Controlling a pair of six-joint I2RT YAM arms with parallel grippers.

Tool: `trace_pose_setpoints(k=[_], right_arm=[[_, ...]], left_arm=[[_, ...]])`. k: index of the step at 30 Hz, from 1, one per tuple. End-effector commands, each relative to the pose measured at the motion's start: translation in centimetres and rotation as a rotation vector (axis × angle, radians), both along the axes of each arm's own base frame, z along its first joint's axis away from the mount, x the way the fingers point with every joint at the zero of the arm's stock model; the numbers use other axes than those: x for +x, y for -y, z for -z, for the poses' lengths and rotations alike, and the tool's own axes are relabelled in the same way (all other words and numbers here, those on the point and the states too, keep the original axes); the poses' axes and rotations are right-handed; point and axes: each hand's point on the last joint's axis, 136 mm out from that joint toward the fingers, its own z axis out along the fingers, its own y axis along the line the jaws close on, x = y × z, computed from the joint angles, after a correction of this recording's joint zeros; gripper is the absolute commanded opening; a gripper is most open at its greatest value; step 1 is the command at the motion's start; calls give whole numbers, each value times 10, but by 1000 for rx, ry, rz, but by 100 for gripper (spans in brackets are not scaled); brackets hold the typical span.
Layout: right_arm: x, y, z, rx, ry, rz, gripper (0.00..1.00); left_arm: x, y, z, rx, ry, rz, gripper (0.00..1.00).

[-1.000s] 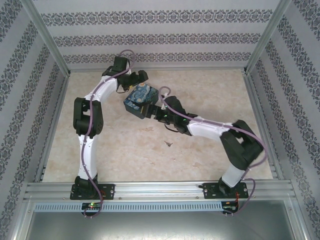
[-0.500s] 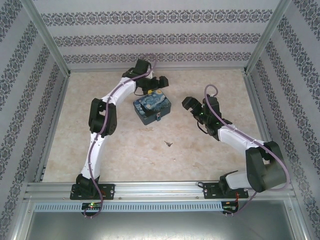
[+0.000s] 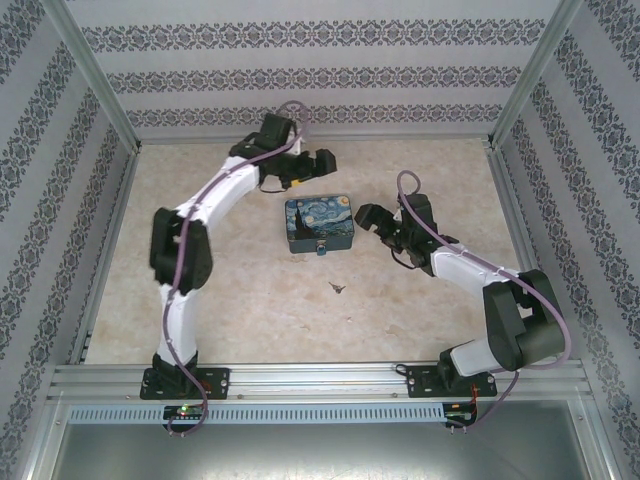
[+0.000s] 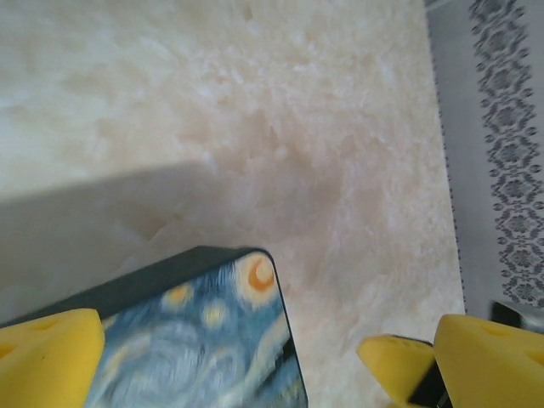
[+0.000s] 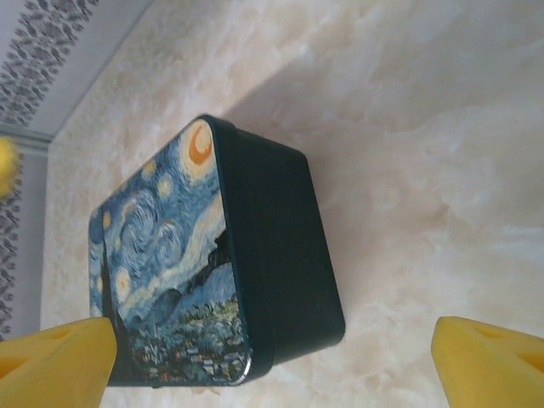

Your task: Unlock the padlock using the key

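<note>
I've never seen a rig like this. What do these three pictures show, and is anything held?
Two robot arms are bolted at the near edge of a marbled table. The wide picture looks down from above and behind them; the other two come from a camera on each wrist, so the yellow fingertips there are that arm's own. On the table sits a blue tin printed with a swirling night sky, a tiny padlock at its near edge, and a small key lying apart, nearer the bases. The left gripper hovers beyond the tin, the right gripper beside it. Both are open and hold nothing.
</note>
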Motion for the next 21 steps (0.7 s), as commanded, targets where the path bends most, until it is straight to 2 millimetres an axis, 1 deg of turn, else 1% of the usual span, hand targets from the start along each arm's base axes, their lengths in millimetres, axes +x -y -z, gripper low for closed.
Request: trace_pose_setpoints(k=[1, 3, 4, 6, 8, 10, 14, 16, 21], right_arm=[[-6, -11, -10, -60, 18, -95, 94], [-9, -16, -10, -99, 9, -126, 93], [-10, -19, -10, -114, 10, -140, 92], [-12, -27, -11, -149, 13, -173, 89], [-12, -34, -13, -172, 15, -194, 87], [-11, -38, -11, -183, 10, -197, 85], [-6, -42, -3, -192, -15, -180, 82], [-4, -43, 2, -192, -34, -172, 79], [-1, -49, 11, -191, -56, -162, 76]], left_arm=[[-26, -25, -9, 59, 67, -31, 100], [-45, -43, 0, 99, 60, -60, 100], [-54, -51, 9, 121, 49, -76, 99], [-69, -63, 20, 145, 41, -100, 100], [-80, -66, 29, 134, 25, -104, 100], [-87, -66, 41, 123, -1, -106, 100], [-86, -58, 59, 72, -37, -103, 100], [-83, -53, 64, 48, -51, -100, 100], [-70, -39, 72, -4, -76, -82, 100]])
